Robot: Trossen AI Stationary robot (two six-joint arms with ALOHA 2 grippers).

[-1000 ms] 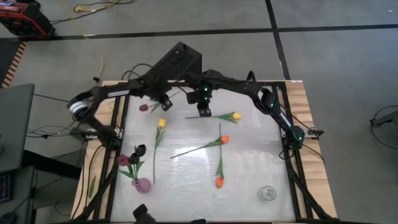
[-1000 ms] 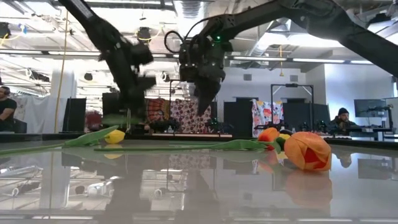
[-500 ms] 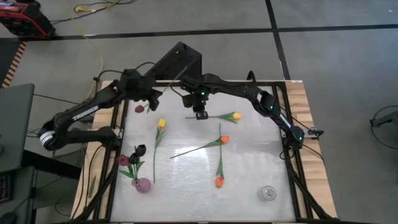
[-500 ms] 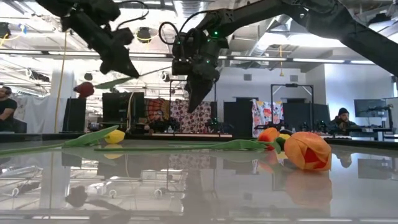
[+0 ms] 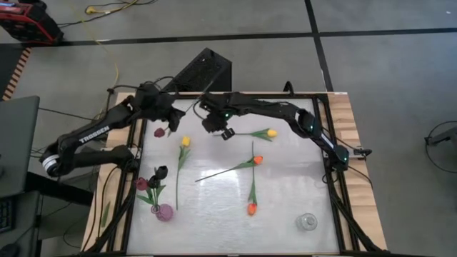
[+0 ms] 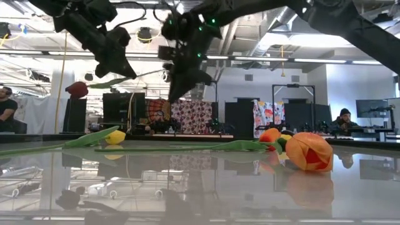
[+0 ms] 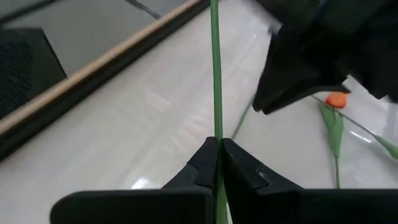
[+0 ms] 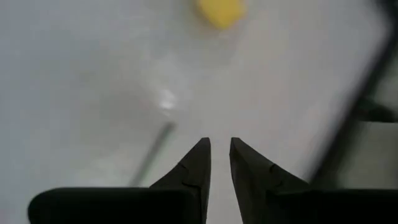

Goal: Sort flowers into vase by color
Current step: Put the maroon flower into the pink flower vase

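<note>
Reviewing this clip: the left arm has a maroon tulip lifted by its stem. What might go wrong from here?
The left gripper pinches only the thin stem, so the maroon tulip might swivel or slip. The right gripper hangs close beside it, so the arms might collide. The purple vase already holds dark flowers, so insertion might snag.

Table (image 5: 285,207) fills frame centre. Vase (image 5: 164,211) stands lower left; glass (image 5: 307,222) lower right. Loose flowers (image 5: 251,163) lie mid-frame. Both arms reach across the upper part.
</note>
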